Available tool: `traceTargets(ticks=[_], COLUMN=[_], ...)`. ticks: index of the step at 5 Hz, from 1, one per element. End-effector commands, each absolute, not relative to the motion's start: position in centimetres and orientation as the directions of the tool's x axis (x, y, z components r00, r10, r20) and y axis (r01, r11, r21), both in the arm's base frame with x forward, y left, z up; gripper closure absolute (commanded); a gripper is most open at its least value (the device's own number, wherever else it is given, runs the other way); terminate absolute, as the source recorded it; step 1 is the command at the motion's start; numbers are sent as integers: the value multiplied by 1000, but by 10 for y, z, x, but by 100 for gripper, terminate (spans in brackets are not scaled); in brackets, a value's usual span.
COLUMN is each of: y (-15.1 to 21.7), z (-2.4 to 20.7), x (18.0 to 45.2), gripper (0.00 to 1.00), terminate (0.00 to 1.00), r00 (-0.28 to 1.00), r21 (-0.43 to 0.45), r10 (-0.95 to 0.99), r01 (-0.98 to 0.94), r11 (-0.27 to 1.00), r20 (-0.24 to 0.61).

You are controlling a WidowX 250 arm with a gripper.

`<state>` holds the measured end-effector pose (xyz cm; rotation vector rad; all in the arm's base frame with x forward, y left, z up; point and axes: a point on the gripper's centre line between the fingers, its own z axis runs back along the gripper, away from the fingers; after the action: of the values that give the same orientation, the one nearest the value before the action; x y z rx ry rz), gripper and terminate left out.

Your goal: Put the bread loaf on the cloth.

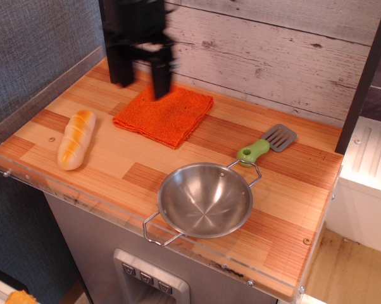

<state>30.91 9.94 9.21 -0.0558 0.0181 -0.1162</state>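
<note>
**A:** Upper left of the frame, that's where the gripper (142, 81) is, hanging over the back edge of the cloth (164, 113). It's motion-blurred, so can anyone read the fingers (161, 79)?

**B:** Kinda. I see two dark prongs pointing down with a clear gap between them, nothing in there, so spread apart and empty. The right one sits in front of the cloth's far edge; whether it touches, can't tell through the blur.

**A:** And the bread loaf (76, 139)?

**B:** Left side of the frame, lying flat on the wooden surface (146, 171) near the left edge, well apart from the fingers and a bit off the cloth's lower left corner. Not on the cloth.

**A:** Other stuff?

**B:** Steel bowl (205, 200) at lower center, and a green-handled spatula (266, 145) just beyond it toward the right, its handle end near the bowl's wire handle.
</note>
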Motion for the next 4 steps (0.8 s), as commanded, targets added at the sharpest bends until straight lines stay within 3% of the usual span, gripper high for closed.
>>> traceTargets(ticks=[1,4], y=[168,145], z=[89,15], x=[260,267], gripper=[0,0], terminate=[0,0], r00=[990,991], r21=[60,74], r10=[136,129], r01=[-138,-126], r11=[989,989], r20=[30,-46])
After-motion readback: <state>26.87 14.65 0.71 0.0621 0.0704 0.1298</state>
